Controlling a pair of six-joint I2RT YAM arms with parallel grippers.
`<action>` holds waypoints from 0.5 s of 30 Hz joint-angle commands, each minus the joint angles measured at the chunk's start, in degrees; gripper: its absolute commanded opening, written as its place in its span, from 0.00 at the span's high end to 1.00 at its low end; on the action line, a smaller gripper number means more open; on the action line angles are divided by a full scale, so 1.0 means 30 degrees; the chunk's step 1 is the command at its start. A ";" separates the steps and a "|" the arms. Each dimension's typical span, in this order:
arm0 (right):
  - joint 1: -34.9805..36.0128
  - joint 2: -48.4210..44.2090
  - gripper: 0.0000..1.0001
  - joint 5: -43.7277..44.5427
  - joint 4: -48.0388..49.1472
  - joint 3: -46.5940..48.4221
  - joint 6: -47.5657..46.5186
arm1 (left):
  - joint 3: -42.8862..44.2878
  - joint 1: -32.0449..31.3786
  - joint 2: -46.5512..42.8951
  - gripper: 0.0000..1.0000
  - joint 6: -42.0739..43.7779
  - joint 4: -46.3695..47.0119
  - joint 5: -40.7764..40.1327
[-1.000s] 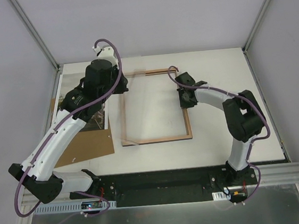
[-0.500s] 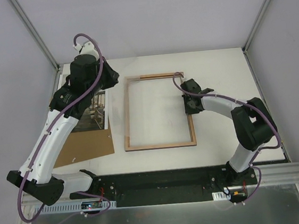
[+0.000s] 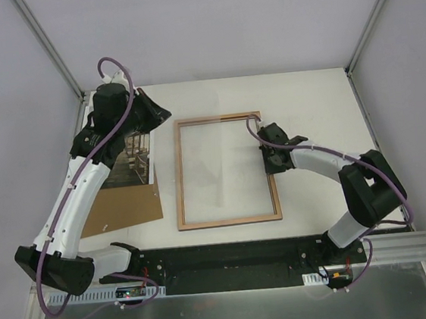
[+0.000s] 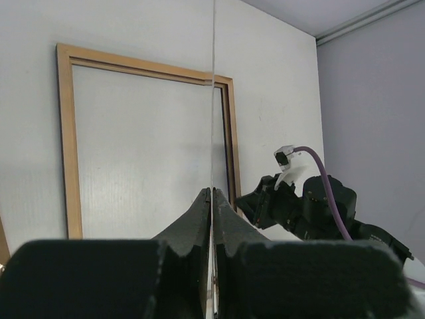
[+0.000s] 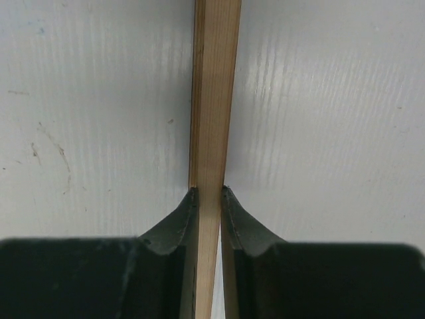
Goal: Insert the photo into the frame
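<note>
**Tool state.** The right gripper is closed narrowly on the frame, a large, thin rectangular picture frame lying with its light wood back up. Its 2 fingers pinch the right-hand rail, 1 on each side. The left gripper is raised over the left of the table with its jaws pressed together. A hairline runs up from between its tips; whether this is a thin sheet seen edge-on cannot be told.

**Work item location.** The photo, a rectangular paper print of a wooden boardwalk, lies flat at the left, well apart from the frame and partly hidden by the left arm. Its near edge meets a plain brown backing board; whether the 2 overlap cannot be told.

**Handling (judgement).**
- The photo is probably light, limp and easily creased. Take it at an edge or corner, not mid-sheet. Lying flat, it offers little to pinch.
- The frame is probably stiff and light, with a fragile pane. Grip the rails only.

**Surface and enclosure.** The white table looks smooth, so flat items may slide. Plain grey walls close in the far side and both flanks.
</note>
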 commanded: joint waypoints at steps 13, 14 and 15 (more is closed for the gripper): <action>-0.2853 -0.4716 0.40 -0.3254 -0.0774 -0.1141 0.2164 | -0.6973 0.1907 -0.3217 1.00 -0.4888 0.7127 0.4746; -0.3293 -0.5040 0.39 -0.4042 -0.0510 -0.1141 0.2281 | -0.7500 0.1907 -0.3509 1.00 -0.5151 0.7684 0.4893; -0.3674 -0.5188 0.39 -0.4485 -0.0391 -0.0996 0.2311 | -0.7853 0.1936 -0.3598 1.00 -0.5415 0.8153 0.5010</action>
